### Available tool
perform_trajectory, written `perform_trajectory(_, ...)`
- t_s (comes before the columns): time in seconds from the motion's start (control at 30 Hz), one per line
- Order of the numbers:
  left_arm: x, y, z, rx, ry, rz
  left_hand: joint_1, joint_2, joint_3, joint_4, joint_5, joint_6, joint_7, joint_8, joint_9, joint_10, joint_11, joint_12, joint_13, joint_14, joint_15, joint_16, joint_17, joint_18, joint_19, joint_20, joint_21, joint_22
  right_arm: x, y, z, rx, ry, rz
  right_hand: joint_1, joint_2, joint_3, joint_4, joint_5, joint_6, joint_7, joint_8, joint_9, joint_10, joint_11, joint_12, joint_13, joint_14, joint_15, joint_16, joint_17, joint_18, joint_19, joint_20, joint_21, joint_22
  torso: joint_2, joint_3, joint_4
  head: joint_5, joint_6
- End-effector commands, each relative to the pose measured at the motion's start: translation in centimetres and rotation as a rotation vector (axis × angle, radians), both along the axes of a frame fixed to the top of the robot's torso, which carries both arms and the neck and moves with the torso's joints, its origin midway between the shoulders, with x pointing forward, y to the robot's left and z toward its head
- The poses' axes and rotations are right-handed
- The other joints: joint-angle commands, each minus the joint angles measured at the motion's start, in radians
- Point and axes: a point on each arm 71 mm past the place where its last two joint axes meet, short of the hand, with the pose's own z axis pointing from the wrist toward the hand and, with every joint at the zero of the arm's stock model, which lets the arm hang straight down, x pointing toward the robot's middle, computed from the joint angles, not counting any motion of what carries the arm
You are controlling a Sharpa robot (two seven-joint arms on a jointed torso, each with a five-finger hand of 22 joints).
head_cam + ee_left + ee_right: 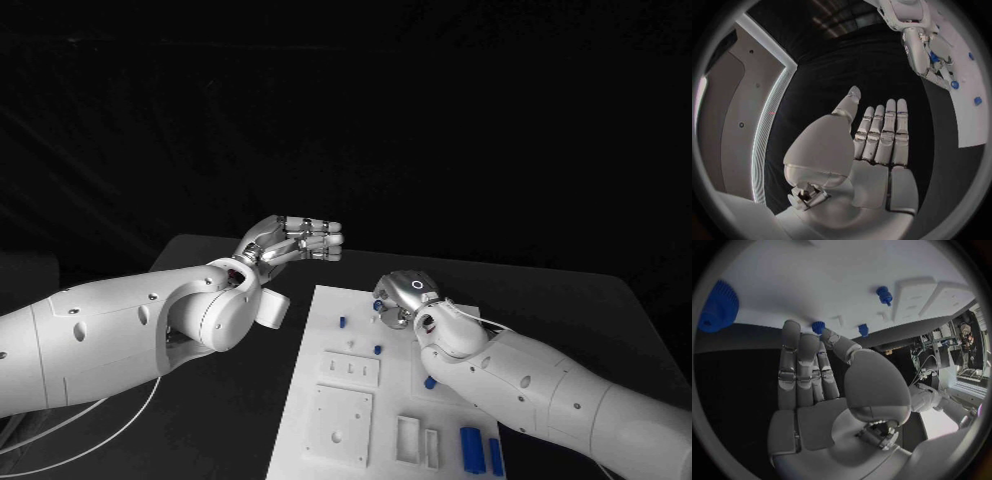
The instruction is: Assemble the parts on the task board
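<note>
The task is appearing to be at an early stage: several small blue parts [472,446] are lying loose or standing singly across the white board [335,420], and no finished assembly is showing. The right hand [402,299] is hovering over the far end of the board with fingers curled toward the thumb, holding nothing, next to a small blue peg [819,327] and near a blue gear [718,306]. The left hand [294,240] is waiting over the black table [620,310], left of the board, fingers straight and empty.
</note>
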Motion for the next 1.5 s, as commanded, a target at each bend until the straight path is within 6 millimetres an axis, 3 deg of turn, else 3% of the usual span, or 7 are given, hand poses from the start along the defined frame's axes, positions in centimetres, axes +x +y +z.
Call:
perform_trajectory(0.03, 0.0, -0.2, 0.2, -0.003, -0.010, -0.014, -0.002, -0.007, -0.001, 0.007, -0.004, -0.009, -0.001, -0.006, -0.002, -0.008, -0.002, 0.000, 0.001, 0.002, -0.001, -0.004, -0.001, 0.018, 0.008, -0.001, -0.005, 0.002, 0.0, 0.1, 0.0, -0.005, 0.005, 0.004, 0.001, -0.006, -0.005, 0.001, 0.000, -0.005, 0.000, 0.003, -0.002, -0.008, 0.001, -0.005, -0.001, 0.002, 0.007, -0.006, -0.001, 0.017, 0.010, 0.000, -0.005, -0.001, 0.000, 0.0000, 0.0007, -0.001, 0.000)
perform_trajectory(0.4, 0.0, -0.2, 0.2, -0.003, -0.011, -0.013, -0.002, -0.007, -0.001, 0.007, -0.004, -0.009, -0.001, -0.006, -0.002, -0.008, -0.002, 0.000, 0.001, 0.002, -0.001, -0.004, -0.001, 0.018, 0.008, -0.001, -0.005, 0.002, 0.0, -0.2, 0.3, 0.015, -0.002, 0.006, -0.006, -0.021, -0.004, 0.003, 0.002, -0.023, 0.005, 0.002, -0.002, -0.033, 0.009, -0.004, -0.001, 0.001, 0.011, -0.008, -0.004, 0.017, 0.011, 0.002, -0.015, 0.000, 0.000, -0.0004, 0.0001, -0.001, 0.004)
perform_trajectory(0.87, 0.4, 1.3, 0.6, -0.002, -0.026, 0.011, -0.003, -0.010, -0.002, 0.009, -0.005, -0.010, -0.001, -0.006, -0.002, -0.005, -0.003, 0.000, 0.001, 0.004, -0.001, -0.003, -0.001, 0.018, 0.009, -0.001, -0.005, 0.002, -0.9, -5.0, 4.6, 0.122, 0.014, 0.015, 0.001, -0.029, -0.269, 0.044, 0.070, -0.086, 0.005, 0.003, -0.002, -0.026, 0.005, -0.004, 0.000, 0.002, 0.011, -0.020, -0.018, 0.010, 0.034, 0.005, -0.069, -0.049, -0.008, 0.0055, -0.0242, -0.006, 0.022)
perform_trajectory(1.1, 0.6, 1.9, 0.6, 0.000, -0.029, 0.025, -0.003, -0.010, -0.002, 0.009, -0.005, -0.010, -0.001, -0.006, -0.002, -0.005, -0.003, 0.000, 0.001, 0.004, -0.001, -0.003, -0.001, 0.018, 0.009, -0.001, -0.005, 0.002, -1.1, -8.7, 5.6, 0.109, 0.049, 0.015, 0.027, -0.027, -0.277, 0.016, 0.059, -0.082, -0.007, 0.004, -0.001, 0.222, -0.069, 0.056, 0.055, -0.004, -0.045, 0.014, 0.020, -0.026, 0.036, -0.047, -0.037, -0.017, -0.012, 0.0136, -0.0400, -0.010, 0.022)
perform_trajectory(1.13, 0.7, 2.0, 0.6, 0.001, -0.030, 0.028, -0.003, -0.010, -0.002, 0.009, -0.005, -0.010, -0.001, -0.006, -0.002, -0.005, -0.003, 0.000, 0.001, 0.004, -0.001, -0.003, -0.001, 0.018, 0.009, -0.001, -0.005, 0.002, -1.0, -9.2, 5.4, 0.100, 0.067, 0.010, 0.073, -0.011, -0.412, 0.036, 0.072, -0.106, -0.008, 0.006, -0.001, 0.145, -0.082, 0.321, 0.342, -0.001, -0.057, 0.019, 0.043, -0.059, 0.030, -0.071, -0.022, 0.009, -0.012, 0.0154, -0.0426, -0.012, 0.022)
perform_trajectory(1.17, 0.7, 2.0, 0.6, 0.001, -0.030, 0.028, -0.003, -0.010, -0.002, 0.009, -0.005, -0.010, -0.001, -0.006, -0.002, -0.005, -0.003, 0.000, 0.001, 0.004, -0.001, -0.003, -0.001, 0.018, 0.009, -0.001, -0.005, 0.002, -1.0, -9.2, 5.4, 0.100, 0.067, 0.010, 0.067, 0.013, -0.405, 0.049, 0.078, -0.100, -0.002, 0.005, -0.002, -0.041, -0.077, 0.512, 0.579, -0.011, -0.050, 0.036, 0.074, -0.031, 0.031, -0.054, -0.012, 0.027, -0.012, 0.0154, -0.0426, -0.012, 0.022)
perform_trajectory(1.5, 1.0, 2.4, 0.6, 0.004, -0.032, 0.038, -0.003, -0.010, -0.002, 0.009, -0.005, -0.010, -0.001, -0.006, -0.002, -0.005, -0.003, 0.000, 0.001, 0.004, -0.001, -0.003, -0.001, 0.018, 0.009, -0.001, -0.005, 0.002, -0.1, -11.5, 3.5, 0.063, 0.190, -0.045, 0.040, -0.006, -0.415, 0.047, 0.131, -0.111, -0.002, 0.004, 0.000, 0.079, -0.068, 1.039, 1.168, -0.001, -0.036, 0.179, 0.504, -0.021, 0.027, -0.042, 0.229, 0.263, -0.011, 0.0185, -0.0388, -0.024, 0.013)
